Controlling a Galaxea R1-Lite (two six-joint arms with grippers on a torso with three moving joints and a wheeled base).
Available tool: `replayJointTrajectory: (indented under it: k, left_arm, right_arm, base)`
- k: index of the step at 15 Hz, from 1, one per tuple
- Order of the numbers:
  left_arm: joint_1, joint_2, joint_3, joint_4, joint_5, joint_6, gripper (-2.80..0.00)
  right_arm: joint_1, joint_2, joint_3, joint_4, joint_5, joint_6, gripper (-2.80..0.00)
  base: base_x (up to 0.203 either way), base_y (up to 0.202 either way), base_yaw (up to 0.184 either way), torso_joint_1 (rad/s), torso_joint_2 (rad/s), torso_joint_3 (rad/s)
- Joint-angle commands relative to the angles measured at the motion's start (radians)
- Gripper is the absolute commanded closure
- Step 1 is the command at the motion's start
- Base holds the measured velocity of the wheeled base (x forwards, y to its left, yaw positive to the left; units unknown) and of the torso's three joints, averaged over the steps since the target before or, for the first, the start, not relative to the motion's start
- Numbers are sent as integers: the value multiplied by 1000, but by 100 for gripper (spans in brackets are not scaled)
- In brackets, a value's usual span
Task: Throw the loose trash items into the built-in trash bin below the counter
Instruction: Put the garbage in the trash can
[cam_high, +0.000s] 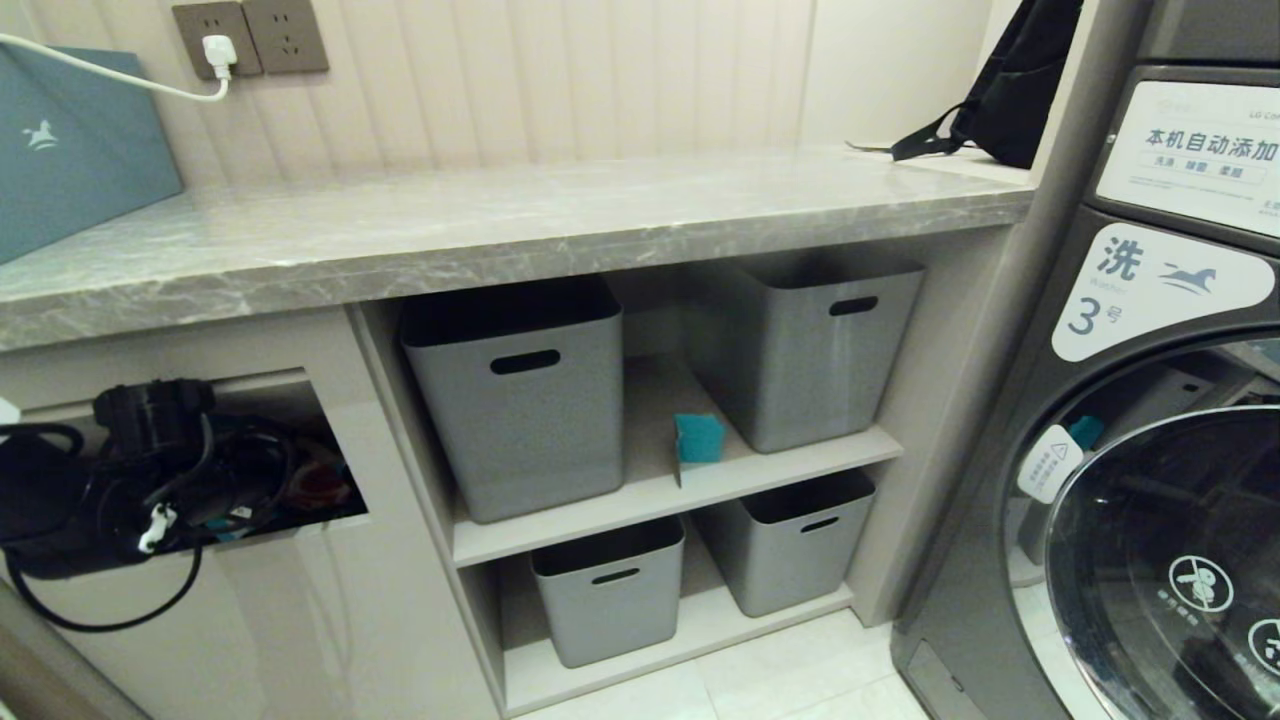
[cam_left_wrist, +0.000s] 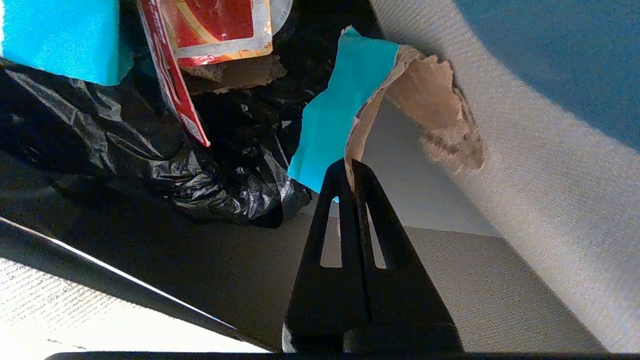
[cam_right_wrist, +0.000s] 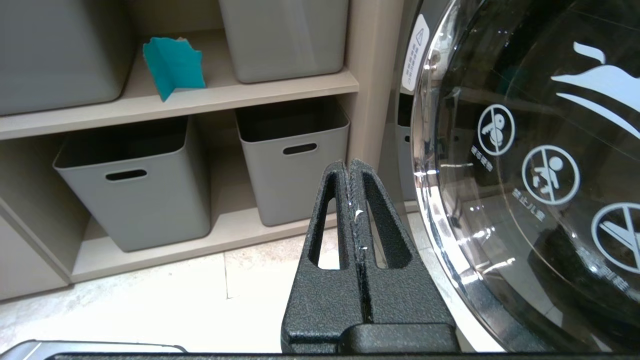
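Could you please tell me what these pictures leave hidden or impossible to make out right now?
- Head view: the left gripper is lost among its own cables in the bin opening.
- Left wrist view: the bin's depth, hidden by the black bag and torn teal piece.
- Right wrist view: inside the grey boxes, shadowed.

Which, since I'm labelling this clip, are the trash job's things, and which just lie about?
Job: left pincer shut on teal scrap; red package piece; shelf's teal scrap; bin liner; counter.
Lying about: grey storage boxes; blue-grey box; black bag; washing machine.
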Motion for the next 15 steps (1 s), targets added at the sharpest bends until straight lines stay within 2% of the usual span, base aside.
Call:
replayJointTrajectory:
  k: [1,3,4,6,12,15]
  left_arm:
    - [1,29,-3,2,0,-13,0]
    - [3,23,-1,4,3,-15,0]
    - [4,18,3,6,4,-10,-280]
    - [17,-5,14,10,3,-6,-280]
    - [25,-126,201,8,19,-8,-280]
    - [26,-189,220,8,40,-7,-280]
  right_arm:
    - [0,-2,0,0,0,-1,0]
    - [0,-2,0,0,0,-1,0]
    - [0,-2,0,0,0,-1,0]
    - [0,-2,0,0,0,-1,0]
    - [0,0,0,0,0,-1,0]
    - [2,-2,0,0,2,-1,0]
  base:
    - [0,0,0,0,0,0]
    - [0,0,0,0,0,0]
    - [0,0,0,0,0,0]
    - [0,0,0,0,0,0]
    - [0,0,0,0,0,0]
    - [0,0,0,0,0,0]
